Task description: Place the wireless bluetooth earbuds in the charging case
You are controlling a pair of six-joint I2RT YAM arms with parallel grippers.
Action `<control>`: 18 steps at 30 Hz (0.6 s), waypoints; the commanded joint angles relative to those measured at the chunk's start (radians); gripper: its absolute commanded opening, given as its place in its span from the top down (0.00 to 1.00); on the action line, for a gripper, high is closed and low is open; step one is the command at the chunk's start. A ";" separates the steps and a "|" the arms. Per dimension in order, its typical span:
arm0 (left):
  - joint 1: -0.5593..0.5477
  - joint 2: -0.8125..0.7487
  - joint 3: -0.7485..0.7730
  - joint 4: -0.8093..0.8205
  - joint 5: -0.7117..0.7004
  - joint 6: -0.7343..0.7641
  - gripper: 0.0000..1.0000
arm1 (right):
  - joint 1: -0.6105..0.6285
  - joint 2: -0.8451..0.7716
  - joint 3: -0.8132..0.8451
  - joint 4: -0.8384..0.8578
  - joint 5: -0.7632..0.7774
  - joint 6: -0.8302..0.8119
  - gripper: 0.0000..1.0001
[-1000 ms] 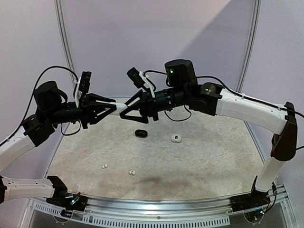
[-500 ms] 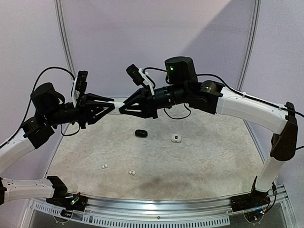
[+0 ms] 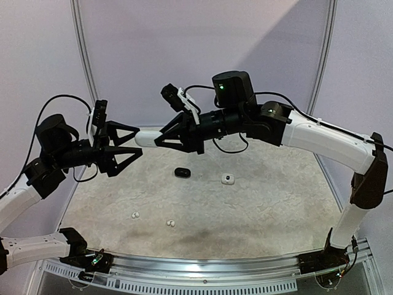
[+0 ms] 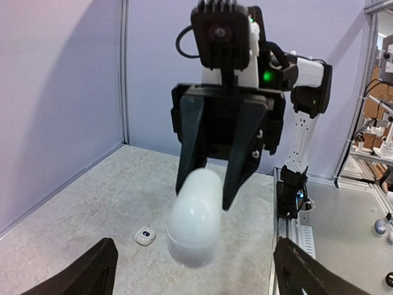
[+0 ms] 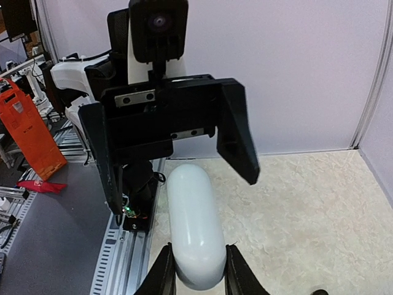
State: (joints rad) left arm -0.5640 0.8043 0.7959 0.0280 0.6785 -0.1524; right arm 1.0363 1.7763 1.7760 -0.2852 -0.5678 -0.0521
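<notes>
white case [image 5: 195, 227], closed, in right tool [image 5: 198, 251]

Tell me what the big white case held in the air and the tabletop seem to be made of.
White case: looks like smooth moulded plastic with a satin to slightly glossy finish. It shows soft highlights and a faint line round its body.
Tabletop: mottled beige and matte, grainy like stone or a textured mat. The pictures do not settle which.
</notes>
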 commanded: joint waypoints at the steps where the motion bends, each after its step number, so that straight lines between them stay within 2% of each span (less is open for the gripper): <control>1: 0.013 -0.042 -0.029 -0.130 0.022 0.121 0.18 | 0.004 -0.055 0.030 -0.035 0.054 -0.078 1.00; 3: 0.013 -0.043 -0.030 -0.131 0.024 0.129 0.33 | 0.006 -0.053 0.031 -0.028 0.055 -0.086 1.00; 7: 0.011 -0.032 -0.043 -0.056 0.041 0.094 0.45 | 0.015 -0.041 0.045 -0.030 0.054 -0.112 1.00; 15: -0.003 0.008 -0.098 0.201 0.019 -0.042 0.42 | 0.024 -0.014 0.074 -0.043 0.043 -0.151 1.00; 18: -0.012 0.016 -0.099 0.232 0.013 -0.046 0.45 | 0.028 -0.010 0.077 -0.049 0.040 -0.164 1.00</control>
State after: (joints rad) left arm -0.5648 0.8085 0.7151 0.1490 0.7040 -0.1604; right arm 1.0542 1.7500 1.8263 -0.3157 -0.5289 -0.1860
